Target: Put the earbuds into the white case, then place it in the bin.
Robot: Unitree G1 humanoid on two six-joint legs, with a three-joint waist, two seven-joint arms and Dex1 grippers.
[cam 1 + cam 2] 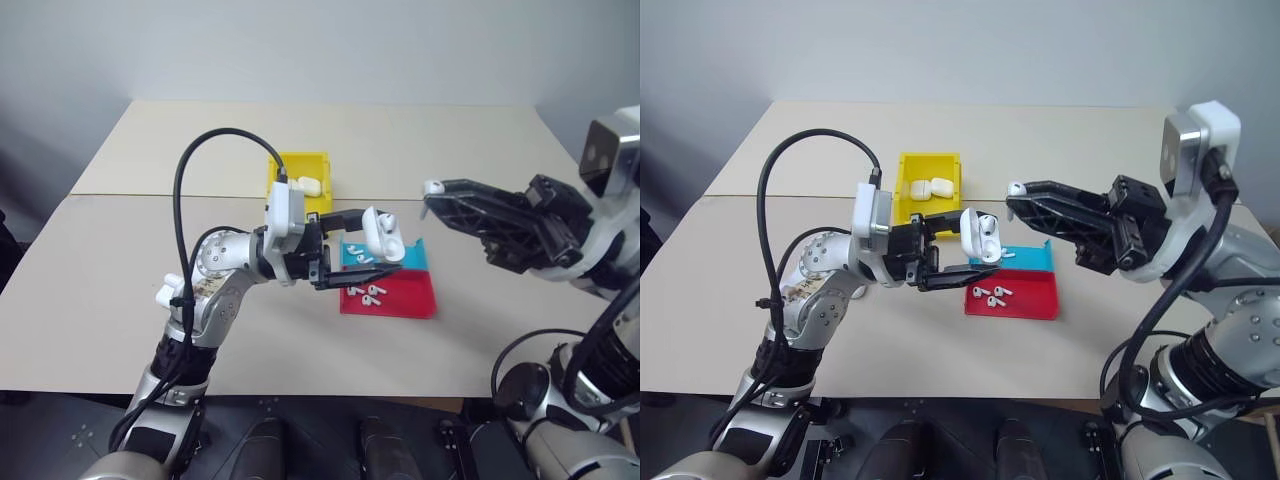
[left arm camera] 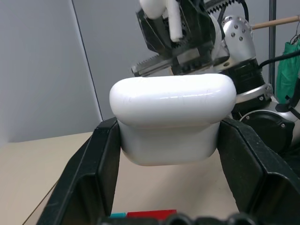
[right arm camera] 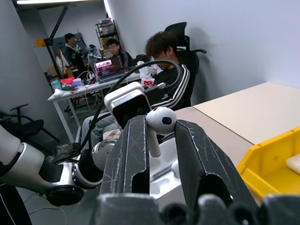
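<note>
White and glossy, the white case (image 1: 982,234) sits clamped between the fingers of my left tool (image 1: 958,250), held up in the middle of the frame with its lid hinged open, above the near edge of the red-and-blue tray (image 1: 1035,300). My right tool (image 1: 1018,195) comes in from the right, nearly closed, pinching one earbud (image 1: 1015,188) at its very tips, close to the case but not yet over a socket. Other loose earbuds (image 1: 991,293) lie in the red half of the tray. The bin (image 1: 902,190), yellow, stands just behind in the upper middle with two other cases (image 1: 930,187) inside. My worry is the pinch: it is shallow and the bud is slick, so a small misalignment against the case rim could pop it free onto the surface. Pushing too hard could also twist the case in my left grip.
</note>
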